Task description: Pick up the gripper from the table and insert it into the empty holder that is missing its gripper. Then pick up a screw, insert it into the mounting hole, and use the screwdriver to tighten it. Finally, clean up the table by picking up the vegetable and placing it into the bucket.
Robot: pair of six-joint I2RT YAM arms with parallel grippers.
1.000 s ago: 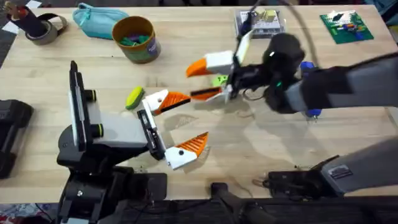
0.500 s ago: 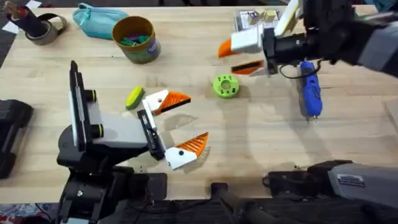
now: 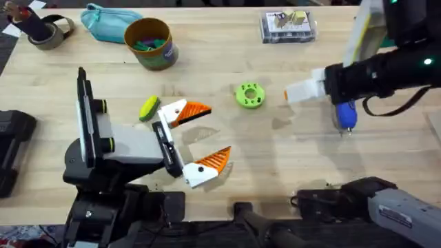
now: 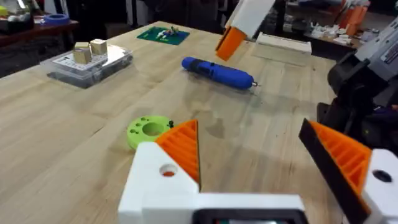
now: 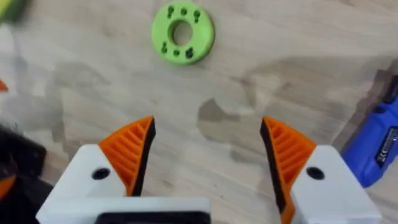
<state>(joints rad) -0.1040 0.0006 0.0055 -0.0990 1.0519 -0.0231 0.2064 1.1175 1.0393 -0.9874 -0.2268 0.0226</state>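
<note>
My left gripper (image 3: 196, 136) (image 4: 261, 168) rests open near the table's front, its white fingers carrying orange ribbed pads. The yellow-green vegetable (image 3: 149, 107) lies just behind its far finger. My right gripper (image 3: 293, 93) (image 5: 208, 155) hangs open above bare wood between the green screw disc (image 3: 249, 95) (image 5: 182, 32) (image 4: 149, 132) and the blue screwdriver (image 3: 344, 114) (image 5: 376, 143) (image 4: 217, 71). Small dark screws sit in the disc. The mustard bucket (image 3: 150, 43) stands at the back left with coloured bits inside. The gripper finger is already seated in its holder on my left gripper, its mounting hole still without a screw.
A teal pouch (image 3: 107, 22) and a tape roll (image 3: 48, 31) lie at the back left. A clear box (image 3: 288, 26) (image 4: 87, 59) sits at the back, with a green board (image 4: 163, 34) beyond it. A black device (image 3: 14, 145) sits at the left edge.
My right gripper has drawn back from over the green disc, swung toward the back right, then come down beside the screwdriver. The disc now shows. The left arm has not moved.
</note>
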